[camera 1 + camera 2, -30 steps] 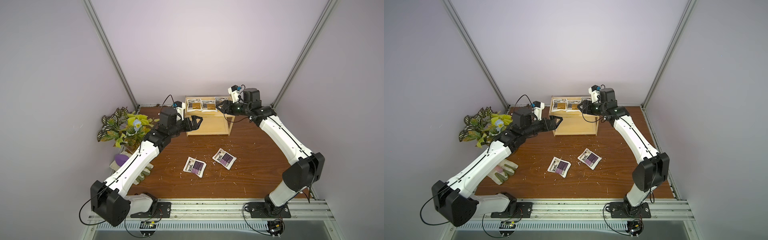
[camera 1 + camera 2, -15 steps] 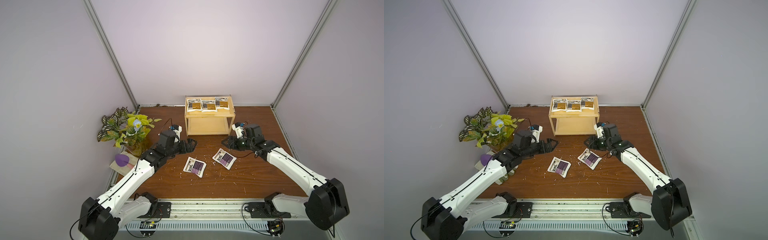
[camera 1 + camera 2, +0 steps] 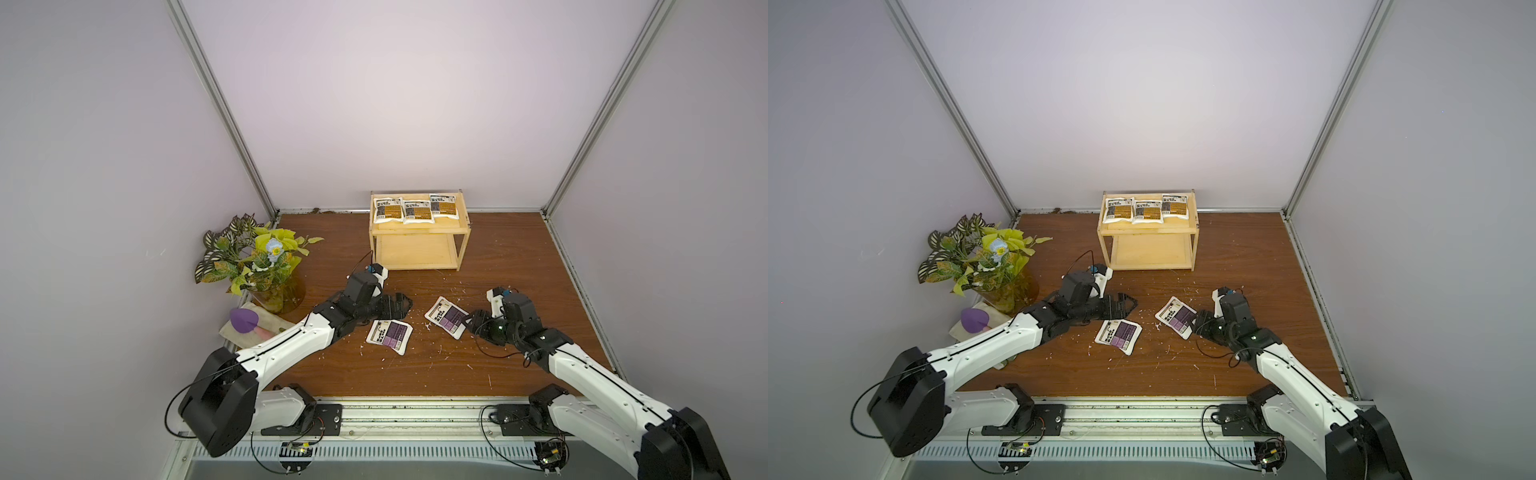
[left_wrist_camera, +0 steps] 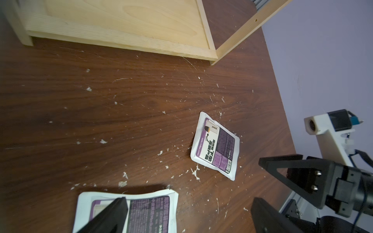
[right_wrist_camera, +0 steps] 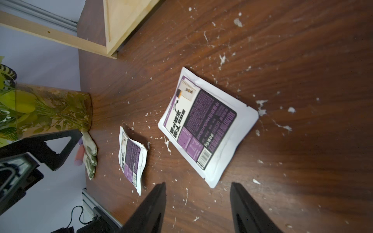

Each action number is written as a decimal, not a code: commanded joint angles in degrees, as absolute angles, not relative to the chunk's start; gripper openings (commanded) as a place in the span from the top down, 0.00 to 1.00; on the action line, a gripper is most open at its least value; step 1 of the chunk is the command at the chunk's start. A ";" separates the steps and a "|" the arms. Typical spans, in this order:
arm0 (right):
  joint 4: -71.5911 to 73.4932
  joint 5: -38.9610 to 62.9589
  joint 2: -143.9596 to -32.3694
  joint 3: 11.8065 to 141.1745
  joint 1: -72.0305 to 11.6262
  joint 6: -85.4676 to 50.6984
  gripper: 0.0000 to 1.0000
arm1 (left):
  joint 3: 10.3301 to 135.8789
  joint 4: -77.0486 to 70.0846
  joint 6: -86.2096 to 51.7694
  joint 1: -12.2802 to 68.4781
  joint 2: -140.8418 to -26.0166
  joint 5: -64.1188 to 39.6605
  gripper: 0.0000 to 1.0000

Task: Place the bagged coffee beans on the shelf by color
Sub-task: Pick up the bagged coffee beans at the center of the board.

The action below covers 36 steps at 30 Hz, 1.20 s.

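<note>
1. Now, three flat white orange-brown coffee bags [image 3: 405, 210] lie atop the pale wooden shelf [image 3: 419, 230].
2. Two flat white purple coffee bags [image 3: 389, 332] lie in front of the shelf.
3. Left gripper [image 3: 401, 305] and right gripper [image 5: 196, 184]: both open, empty.
4. Probably next: grab the right-hand one for the lower board.

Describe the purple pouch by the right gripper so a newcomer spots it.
On the brown table, find the wooden shelf at the back; two purple-label pouches lie in front of it. It is the pouch on the right arm's side, just ahead of the open right gripper. Its neighbour lies by the left gripper, farther from the shelf.
</note>
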State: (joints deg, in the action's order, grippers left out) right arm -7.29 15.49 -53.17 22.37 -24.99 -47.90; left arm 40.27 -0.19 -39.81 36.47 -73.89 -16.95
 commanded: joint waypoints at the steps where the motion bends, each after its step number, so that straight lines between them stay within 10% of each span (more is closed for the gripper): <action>1: -1.25 16.43 -50.58 18.66 -24.79 -52.97 0.42 | 41.10 -9.25 -40.71 37.36 -77.00 -20.05 0.00; 28: 31.50 17.93 -71.36 9.76 -24.00 -64.70 0.43 | 44.29 -21.80 -41.31 40.11 -93.50 -25.29 0.01; 36: 36.71 21.51 -77.58 10.38 -24.02 -64.85 0.60 | 45.47 -22.32 -41.31 41.04 -95.47 -25.33 0.00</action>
